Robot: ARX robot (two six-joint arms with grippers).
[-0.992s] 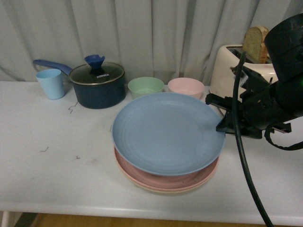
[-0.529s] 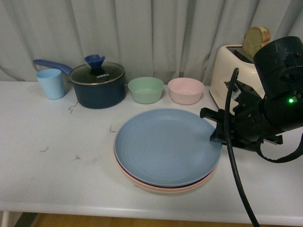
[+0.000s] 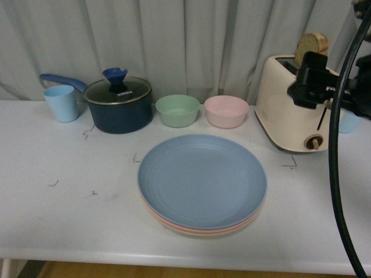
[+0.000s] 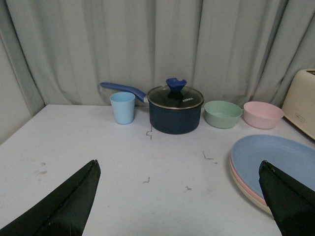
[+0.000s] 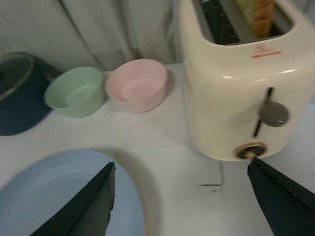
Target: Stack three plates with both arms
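Three plates sit stacked near the front middle of a white table [image 3: 52, 220]: the light blue plate [image 3: 202, 179] on top, the pink plate [image 3: 152, 209] showing as a thin rim beneath it, and the cream plate [image 3: 200, 233] at the bottom, barely visible; the edges line up closely, so the stack looks finished; behind it stand a green bowl [image 3: 177, 110] and a pink bowl [image 3: 226, 111] side by side, a dark blue lidded pot [image 3: 118, 104] to their left with a pale blue cup [image 3: 61, 102] beside it, and a cream toaster [image 3: 290, 110] holding a slice of bread [image 3: 310, 47] on the right; the right gripper [image 5: 179, 196] hangs raised in front of the toaster, well apart from the plates, its fingers spread wide and carrying nothing; the left gripper [image 4: 179, 196] is drawn back toward the near side of the table, also spread wide and empty; judging from this, what remains is only to back away cleanly: lift each arm straight up and outward, keep the right arm's dangling black cable [image 3: 335, 174] from brushing the toaster or the plate rims, and leave the stack undisturbed
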